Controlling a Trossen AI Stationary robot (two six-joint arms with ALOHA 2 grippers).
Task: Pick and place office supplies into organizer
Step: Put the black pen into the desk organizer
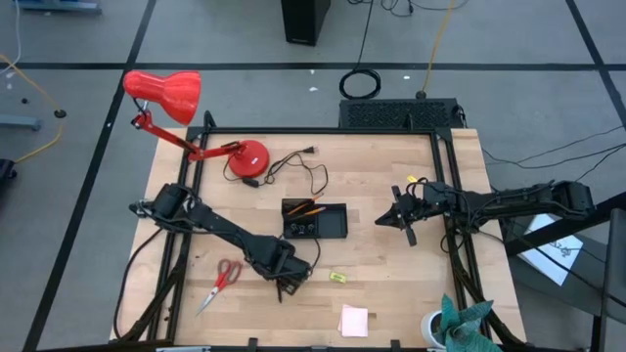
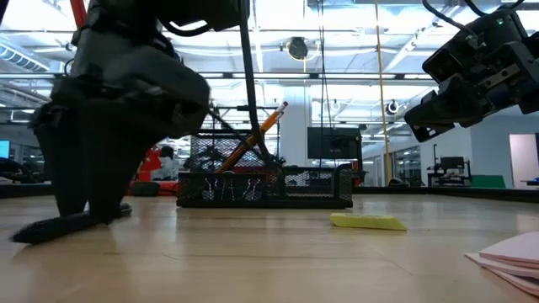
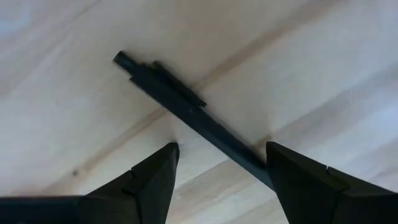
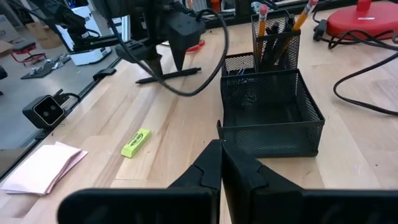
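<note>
While orange pencils (image 1: 307,208) already stand in the tall corner cup of the black wire-mesh organizer (image 1: 334,231) and tiny black binder clips (image 2: 229,188) lie in a low compartment beside that cup, most of the supplies are judged to be outside it yet. The left hand (image 1: 287,286) is down at the wooden bench (image 1: 391,293) just near the organizer's front side, its fingers (image 3: 152,177) spread wide on either side of a slim dark pen (image 3: 186,111) that lies flat on the wood, nothing gripped yet. Red-handled scissors (image 1: 219,283) lie well to the organizer's left and forward of it, a small flat yellow item (image 1: 337,278) sits near its front, and a pink sticky-note pad (image 1: 354,320) lies farther forward still. The right hand (image 1: 405,219) waits off the organizer's right side, pinched shut and empty. The organizer's large compartment looks bare.
</note>
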